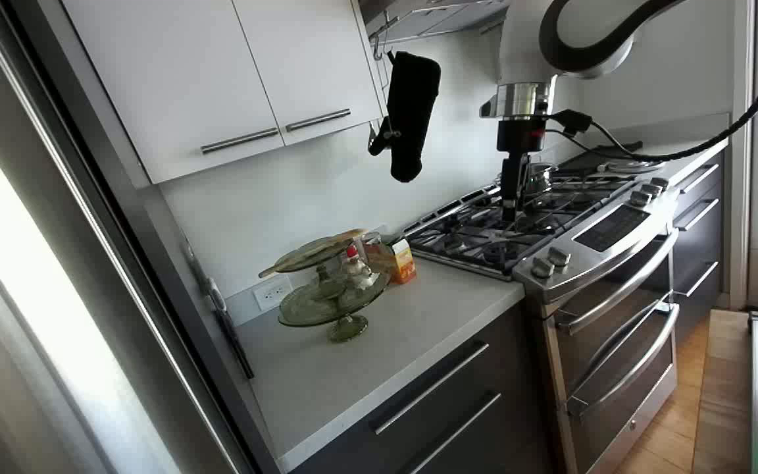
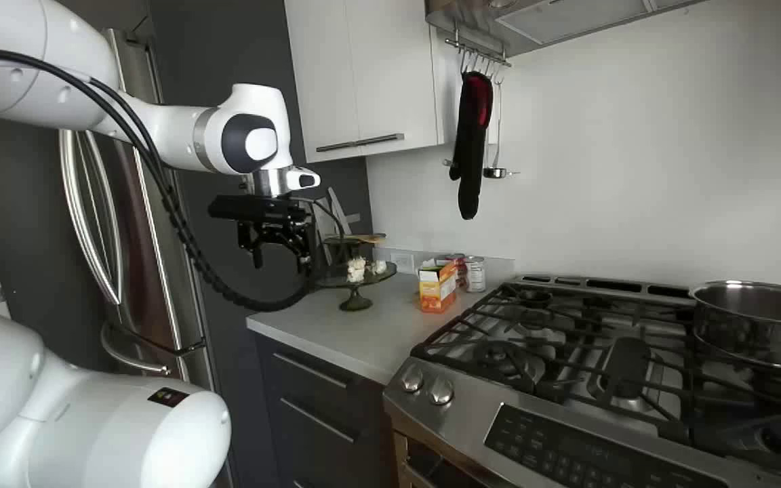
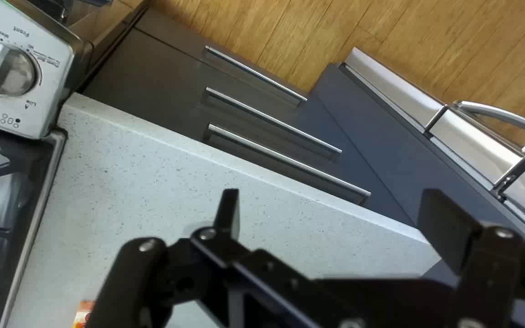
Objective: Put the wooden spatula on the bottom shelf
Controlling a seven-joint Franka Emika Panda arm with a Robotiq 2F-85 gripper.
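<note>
The wooden spatula lies across the smaller upper tray of the green two-tier stand, its ends reaching past the rim. It also shows in an exterior view. The bottom shelf is the wider lower tray, also seen in an exterior view. White garlic-like bulbs sit on it. My gripper is open and empty, pointing down. In the wrist view the gripper has its fingers wide apart above the counter's front edge. The spatula and stand are out of the wrist view.
An orange box and cans stand between the stand and the stove. A pot sits on the stove. A black oven mitt hangs above the counter. White wall cabinets overhang the stand; the fridge stands beside.
</note>
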